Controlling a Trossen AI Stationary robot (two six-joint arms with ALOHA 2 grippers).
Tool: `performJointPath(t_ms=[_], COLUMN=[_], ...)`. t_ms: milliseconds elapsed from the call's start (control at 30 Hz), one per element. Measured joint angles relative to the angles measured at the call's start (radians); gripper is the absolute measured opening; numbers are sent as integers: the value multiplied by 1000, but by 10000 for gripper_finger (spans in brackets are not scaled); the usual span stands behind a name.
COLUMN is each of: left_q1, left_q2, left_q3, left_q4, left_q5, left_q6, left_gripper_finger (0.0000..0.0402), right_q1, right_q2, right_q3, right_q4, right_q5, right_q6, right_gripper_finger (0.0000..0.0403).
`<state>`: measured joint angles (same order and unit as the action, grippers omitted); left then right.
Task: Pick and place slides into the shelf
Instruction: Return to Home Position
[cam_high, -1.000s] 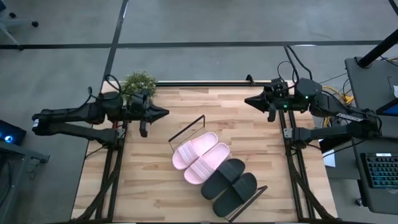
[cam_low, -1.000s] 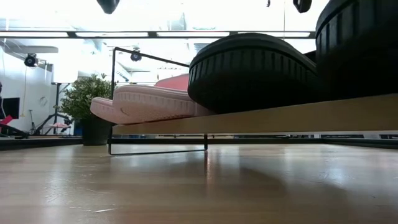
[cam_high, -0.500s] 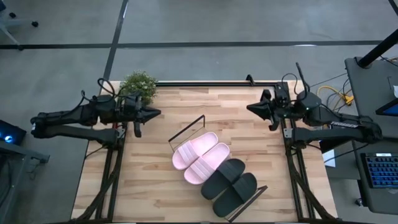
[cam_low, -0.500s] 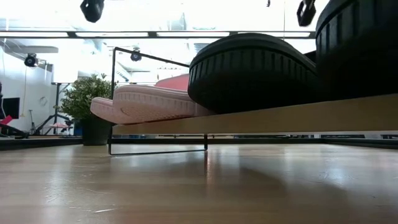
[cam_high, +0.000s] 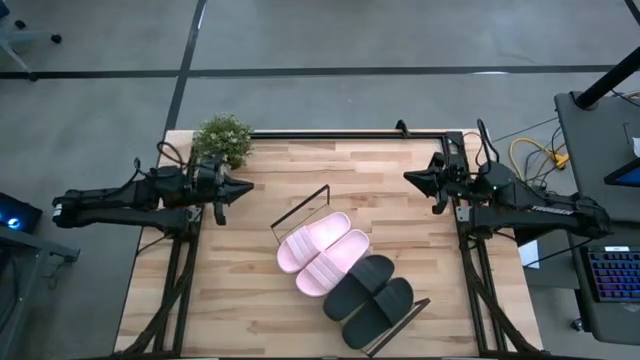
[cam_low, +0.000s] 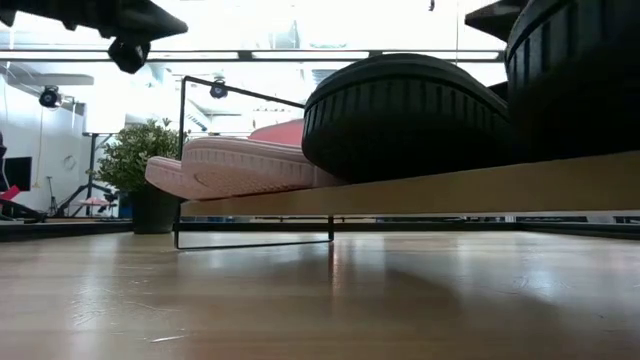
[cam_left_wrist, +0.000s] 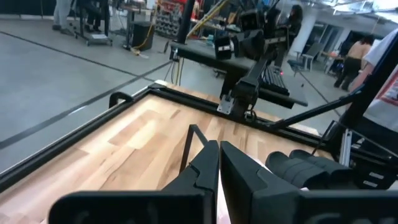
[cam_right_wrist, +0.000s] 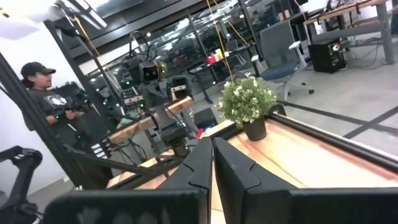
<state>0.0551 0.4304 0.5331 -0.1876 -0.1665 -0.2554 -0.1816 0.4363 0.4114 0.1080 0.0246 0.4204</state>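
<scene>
Seen at lower centre: shelf (cam_low: 450, 190) loaded with pink slides (cam_high: 312, 243) beside black slides (cam_high: 362, 283); at upper left and upper right, left gripper (cam_high: 245, 184) and right gripper (cam_high: 410, 177), both pinched closed.

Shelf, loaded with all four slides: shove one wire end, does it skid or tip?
Likely skids, not tips: the shelf sits low on thin wire ends on smooth wood table. Probably light; the board looks thin. The black slides and pink slides lie loose, so a jolt may shift them. Left pincer and right pincer wait at the table's sides.
</scene>
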Motion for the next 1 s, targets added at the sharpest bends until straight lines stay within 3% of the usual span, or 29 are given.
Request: performJointPath(t_ms=[400,633,1000], left_q1=[0,0,0], left_q2=[-125,-193,-320], left_q3=[-164,-277,-384], left_q4=[85,176,170], left_q5=[0,2,11], left_q6=[-2,-29,-53], left_gripper_finger=[0,0,0], right_q1=[0,0,0], right_q2=[-183,-235,-292], right_q3=[-188,-292,-385], right_q4=[96,200,265], right_q5=[3,3,2], right_q6=[51,82,102], right_gripper_finger=[8,8,8])
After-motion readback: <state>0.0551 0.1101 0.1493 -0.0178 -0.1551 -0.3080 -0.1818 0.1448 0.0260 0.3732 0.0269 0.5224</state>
